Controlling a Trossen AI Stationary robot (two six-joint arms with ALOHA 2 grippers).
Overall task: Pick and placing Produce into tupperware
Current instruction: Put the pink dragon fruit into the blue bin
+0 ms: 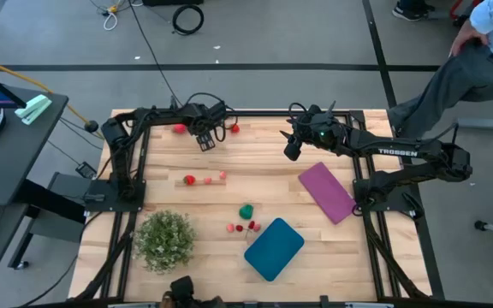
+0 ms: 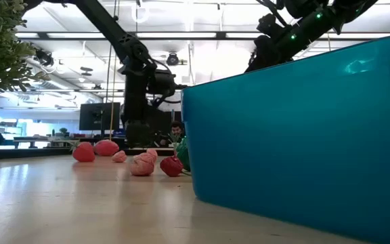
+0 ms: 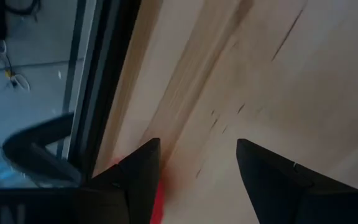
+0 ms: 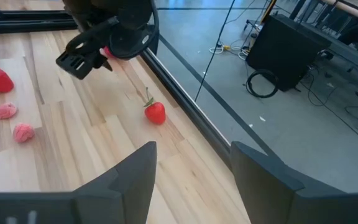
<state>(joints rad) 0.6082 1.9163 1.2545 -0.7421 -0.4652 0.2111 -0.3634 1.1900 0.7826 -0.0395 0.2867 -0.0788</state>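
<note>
Wood table (image 1: 229, 201) seen from above, framed by two dark robot arms. Near the bottom centre sits a teal container (image 1: 274, 249), empty. Small red and pink toy fruits (image 1: 244, 227) and a green one (image 1: 246, 210) lie just above it to the left; three more (image 1: 204, 179) rest mid-table. At the upper left, the left hand (image 1: 205, 139) hovers with fingers spread apart, between a red fruit (image 1: 180, 129) and a strawberry (image 1: 234, 129). At the upper centre, the right hand (image 1: 293, 149) hangs open, holding nothing. A purple mat (image 1: 328, 192) lies right; a bushy plant (image 1: 164, 239) lower left.
</note>
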